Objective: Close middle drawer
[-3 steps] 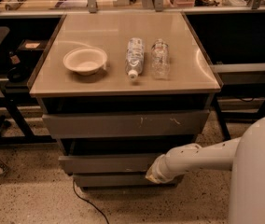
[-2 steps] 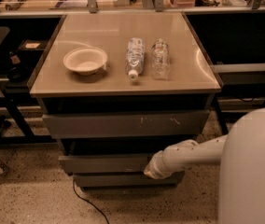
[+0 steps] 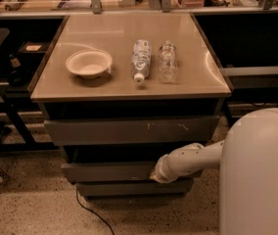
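Observation:
The middle drawer (image 3: 107,171) is a plain grey handleless front below the scuffed top front (image 3: 129,130). It stands out a little from the cabinet, with a dark gap above it. My gripper (image 3: 155,176) is at the end of the white arm (image 3: 190,158), which reaches in from the right. It is pressed against the right part of the middle drawer's front. The drawer's inside is hidden in shadow.
The narrower bottom front (image 3: 129,188) sits below. On the cabinet top (image 3: 104,84) are a white bowl (image 3: 88,63) and two plastic bottles (image 3: 140,60) (image 3: 168,61), lying down. A black cable (image 3: 87,214) runs on the floor. My white body (image 3: 259,173) fills the lower right.
My arm's tip has moved slightly left and toward the cabinet, coming up to the middle drawer's front. My body fills more of the right side.

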`<act>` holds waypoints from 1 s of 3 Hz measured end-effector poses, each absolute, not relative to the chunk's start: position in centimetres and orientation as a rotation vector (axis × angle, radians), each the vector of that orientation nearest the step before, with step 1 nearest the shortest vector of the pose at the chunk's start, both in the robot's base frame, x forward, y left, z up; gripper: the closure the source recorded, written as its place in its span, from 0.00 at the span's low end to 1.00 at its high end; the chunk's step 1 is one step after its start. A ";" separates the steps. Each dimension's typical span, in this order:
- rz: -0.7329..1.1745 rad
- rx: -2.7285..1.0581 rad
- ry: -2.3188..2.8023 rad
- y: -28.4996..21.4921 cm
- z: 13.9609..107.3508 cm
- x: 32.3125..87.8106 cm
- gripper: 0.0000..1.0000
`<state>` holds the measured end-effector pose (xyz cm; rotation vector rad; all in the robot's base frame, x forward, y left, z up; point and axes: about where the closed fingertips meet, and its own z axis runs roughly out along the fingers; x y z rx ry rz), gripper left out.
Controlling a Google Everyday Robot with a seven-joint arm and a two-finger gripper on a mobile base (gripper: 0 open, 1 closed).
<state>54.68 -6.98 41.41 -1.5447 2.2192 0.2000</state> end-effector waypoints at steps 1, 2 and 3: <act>0.200 -1.545 2.219 -7.0 41.4 54.7 0.82; 0.200 -1.545 2.219 -7.0 41.4 54.7 0.59; 0.200 -1.545 2.219 -7.0 41.4 54.7 0.35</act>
